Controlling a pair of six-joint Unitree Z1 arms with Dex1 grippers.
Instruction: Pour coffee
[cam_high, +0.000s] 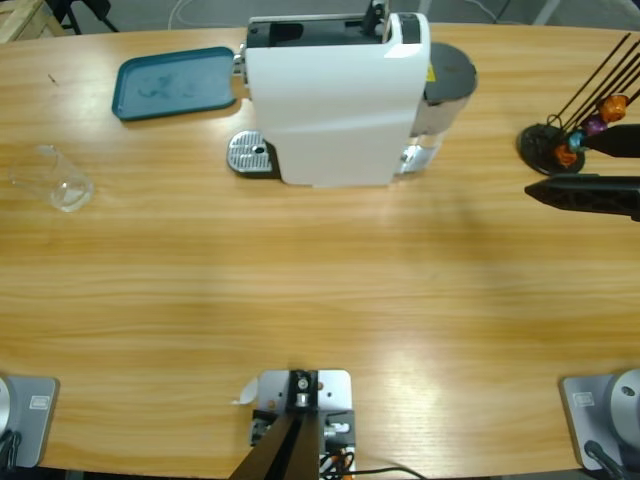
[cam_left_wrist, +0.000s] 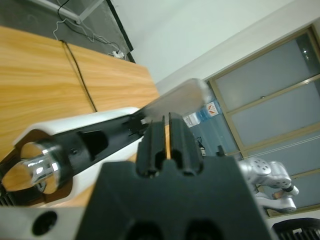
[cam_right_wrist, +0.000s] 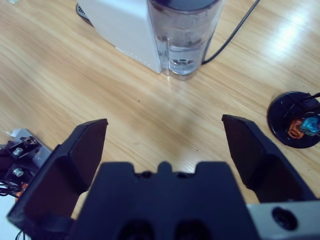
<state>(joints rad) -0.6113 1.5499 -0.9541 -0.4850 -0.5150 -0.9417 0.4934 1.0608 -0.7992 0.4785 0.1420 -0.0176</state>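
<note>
The white coffee machine (cam_high: 335, 100) stands at the back middle of the table, with its round metal drip plate (cam_high: 250, 155) at its left end. My left gripper (cam_high: 377, 14) is on top of the machine. In the left wrist view its jaws are nearly shut, tips near the machine's silver lever (cam_left_wrist: 177, 97), above the open capsule slot (cam_left_wrist: 75, 145). A clear glass cup (cam_high: 62, 185) stands at the far left and looks empty. No coffee shows in any view. My right gripper (cam_high: 556, 166) hovers open and empty at the right edge, beside the capsule holder (cam_high: 545, 145).
A teal tray (cam_high: 175, 83) lies at the back left. The machine's water tank (cam_right_wrist: 185, 45) and power cable (cam_right_wrist: 232, 32) face the right gripper. Orange, purple and teal capsules (cam_high: 590, 130) hang on the holder's black wires.
</note>
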